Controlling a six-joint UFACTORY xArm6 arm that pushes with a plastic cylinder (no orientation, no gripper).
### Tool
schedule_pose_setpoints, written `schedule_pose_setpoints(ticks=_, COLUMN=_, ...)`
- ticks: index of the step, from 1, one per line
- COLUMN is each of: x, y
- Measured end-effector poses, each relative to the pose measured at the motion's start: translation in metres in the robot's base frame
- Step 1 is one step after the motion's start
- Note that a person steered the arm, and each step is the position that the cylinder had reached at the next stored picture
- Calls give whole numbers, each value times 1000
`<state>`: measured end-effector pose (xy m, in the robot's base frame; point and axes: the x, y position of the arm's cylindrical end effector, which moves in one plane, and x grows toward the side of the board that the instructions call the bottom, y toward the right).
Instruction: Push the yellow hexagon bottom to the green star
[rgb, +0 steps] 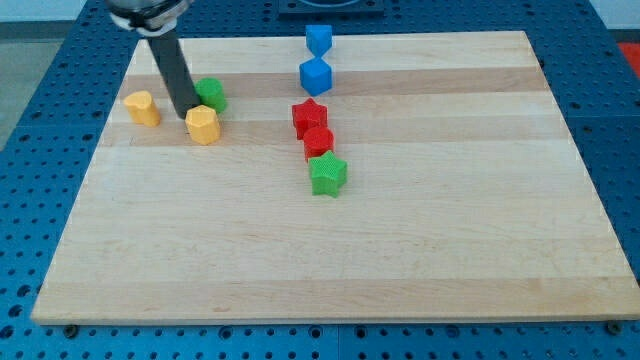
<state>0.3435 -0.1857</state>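
Observation:
The yellow hexagon (203, 126) lies at the board's upper left. My tip (187, 115) rests just at its upper left edge, touching or nearly touching it. The green star (328, 175) lies near the board's middle, well to the right of and a little below the hexagon. The rod runs up and left from the tip to the arm at the view's top.
A green block (211, 94) sits right behind the rod, above the hexagon. A yellow block (143, 108) lies to the left. A red star (310, 117) and a red block (318, 142) line up just above the green star. Two blue blocks (315, 76) (319, 40) lie higher up.

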Motion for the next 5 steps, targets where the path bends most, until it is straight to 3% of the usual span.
schedule_pose_setpoints(ticks=3, x=104, y=22)
schedule_pose_setpoints(ticks=4, x=148, y=55)
schedule_pose_setpoints(ticks=5, x=165, y=93)
